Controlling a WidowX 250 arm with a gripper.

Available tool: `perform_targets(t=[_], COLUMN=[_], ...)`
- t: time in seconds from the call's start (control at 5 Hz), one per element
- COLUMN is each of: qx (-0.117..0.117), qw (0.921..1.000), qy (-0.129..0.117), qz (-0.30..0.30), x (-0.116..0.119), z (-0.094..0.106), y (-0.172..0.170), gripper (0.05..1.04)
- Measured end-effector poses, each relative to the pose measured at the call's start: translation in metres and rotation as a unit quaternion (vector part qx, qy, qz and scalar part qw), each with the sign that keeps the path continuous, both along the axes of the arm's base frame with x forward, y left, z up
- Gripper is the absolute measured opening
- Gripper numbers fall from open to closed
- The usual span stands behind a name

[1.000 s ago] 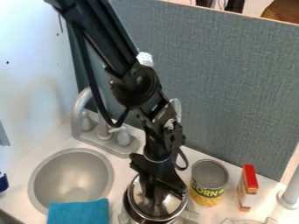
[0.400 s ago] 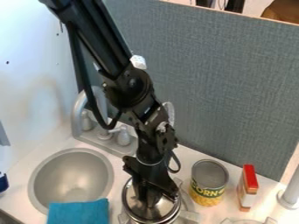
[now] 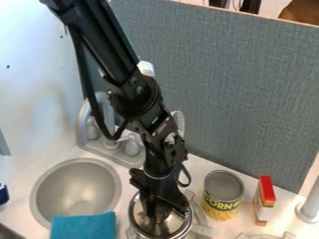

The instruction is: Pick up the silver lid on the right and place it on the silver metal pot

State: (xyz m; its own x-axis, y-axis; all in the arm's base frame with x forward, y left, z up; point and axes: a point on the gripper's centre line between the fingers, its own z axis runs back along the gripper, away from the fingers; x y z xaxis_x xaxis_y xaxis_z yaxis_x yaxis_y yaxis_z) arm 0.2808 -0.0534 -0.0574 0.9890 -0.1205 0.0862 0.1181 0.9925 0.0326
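A large blue-grey panel (image 3: 243,88) stands behind the work area, with a white wall (image 3: 31,79) to the left and a brown thing (image 3: 302,11) beyond the panel's top right edge. Below lies a white counter (image 3: 137,183). The black arm (image 3: 103,44) slants down from the upper left, in front of the panel and part of the grey tap (image 3: 84,116). The round grey sink (image 3: 74,191) is set into the counter at left, and a folded blue cloth (image 3: 84,227) lies over its near edge.

A shiny round metal pot (image 3: 185,226) sits at the bottom middle, right of the cloth, on a grey burner frame (image 3: 200,228). The gripper (image 3: 161,218) points down at the pot's round top, over its middle. Whether the gripper is wide or narrow, or has hold of anything, I cannot tell; nor can I tell whether the shiny surface is a lid or the pot's inside.

Just right of the pot, a tin can (image 3: 222,198) with a yellow and green label stands upright; its top is grey. Further right stands a small red-topped container (image 3: 264,203), with a grey post (image 3: 308,210) near the right edge.
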Motion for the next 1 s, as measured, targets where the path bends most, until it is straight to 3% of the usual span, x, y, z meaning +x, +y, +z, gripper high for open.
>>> perform_targets(t=[0.4,0.6,0.8,1.0], qx=[-0.001,0.02,0.025,0.037], qw=[1.0,0.9996,0.9993,0.9986], qy=[-0.005,0.001,0.014,0.001], qz=[-0.005,-0.019,-0.024,-0.038], x=[0.002,0.001,-0.004,-0.011], z=[0.0,0.0,0.0,0.027], y=[-0.005,-0.01,-0.01,-0.016], gripper=[0.358,0.658,0.949,1.007])
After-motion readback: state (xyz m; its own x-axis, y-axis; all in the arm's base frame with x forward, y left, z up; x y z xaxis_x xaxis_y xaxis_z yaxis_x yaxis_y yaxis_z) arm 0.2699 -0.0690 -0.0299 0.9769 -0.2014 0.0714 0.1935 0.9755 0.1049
